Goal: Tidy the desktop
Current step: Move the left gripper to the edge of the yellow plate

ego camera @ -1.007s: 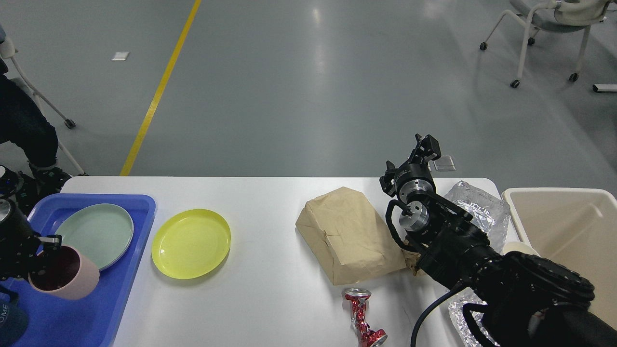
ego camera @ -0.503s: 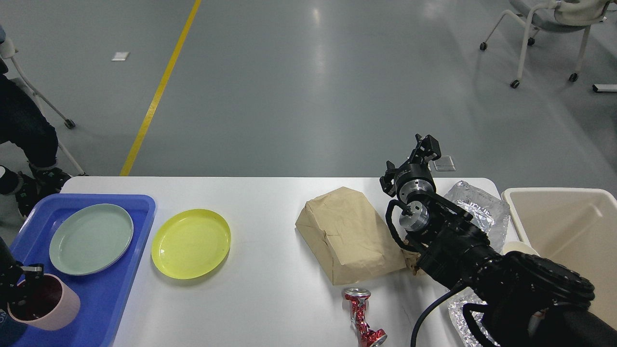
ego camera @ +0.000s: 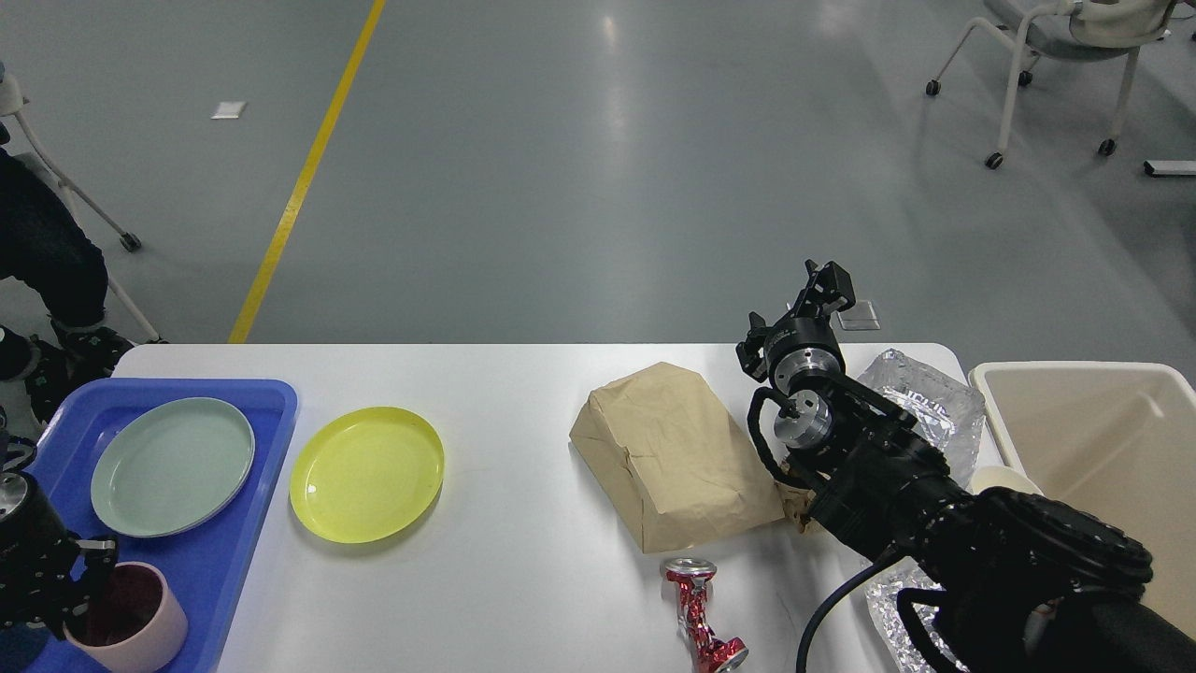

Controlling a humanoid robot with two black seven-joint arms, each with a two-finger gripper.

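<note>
The white desktop (ego camera: 523, 561) fills the lower half of the head view. My left gripper (ego camera: 92, 568) is at the bottom left, its fingers closed over the rim of a pink cup (ego camera: 140, 628) that stands upright in the near corner of the blue tray (ego camera: 234, 523). A grey-green plate (ego camera: 173, 465) lies in the tray. A yellow plate (ego camera: 366, 473) lies on the desktop right of the tray. A brown paper bag (ego camera: 673, 453), a crushed red can (ego camera: 696, 617) and crumpled foil (ego camera: 925, 393) lie at the right. My right gripper (ego camera: 824, 285) is raised over the far edge; its fingers cannot be told apart.
A beige bin (ego camera: 1103, 449) stands off the desktop's right end. My right arm lies over part of the foil and the bag's right side. A wheeled chair (ego camera: 1046, 56) stands far right, and a person's legs (ego camera: 47, 252) show at the left.
My left gripper has carried the pink cup down from above the tray, where it was tilted, to the tray's near corner, where it stands upright. The right arm has not moved.
</note>
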